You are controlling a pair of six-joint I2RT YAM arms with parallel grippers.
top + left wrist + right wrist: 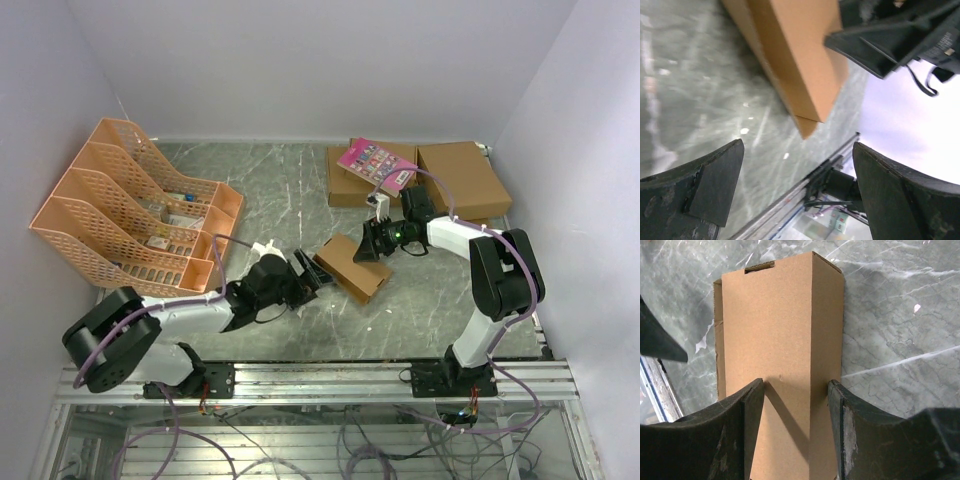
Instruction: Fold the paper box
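You are working over a grey, white-veined marbled table (pixel 270 190), seen from above with the arm bases at 6 o'clock. Standing on it at 9 to 10 o'clock, against the left edge, is a row of peach mesh file racks (pixel 120 215). At 1 to 2 o'clock, near the back wall, two larger flat brown boxes (pixel 345 190) (pixel 462 178) lie side by side. The paper box (pixel 350 268) sits close to centre, lying aslant with its long axis running from 10 to 4 o'clock; you cannot confirm from these views that its whole underside bears on the surface.
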